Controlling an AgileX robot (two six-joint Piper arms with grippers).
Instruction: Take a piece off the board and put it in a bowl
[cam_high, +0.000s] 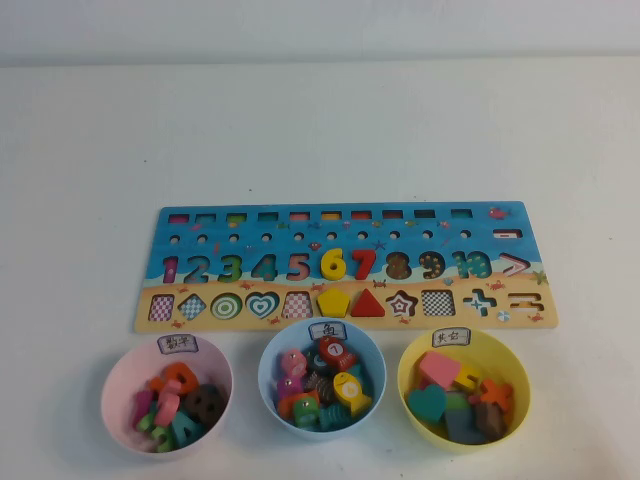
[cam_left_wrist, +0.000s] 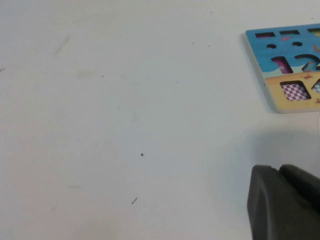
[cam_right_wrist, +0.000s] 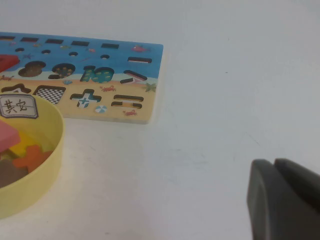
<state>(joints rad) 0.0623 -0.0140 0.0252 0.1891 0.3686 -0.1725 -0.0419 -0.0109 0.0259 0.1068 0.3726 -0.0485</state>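
A blue bowl (cam_high: 322, 376) sits in the middle of the row at the near edge of the white table (cam_high: 320, 130), heaped with coloured wooden fish and blocks. To its right is a yellow bowl (cam_high: 463, 388) holding a pink block, a teal heart and an orange cross. Both bowls carry small handwritten labels. A red numeral 7 (cam_high: 363, 264), a yellow pentagon (cam_high: 332, 302) and a red triangle (cam_high: 367, 303) sit in their slots.
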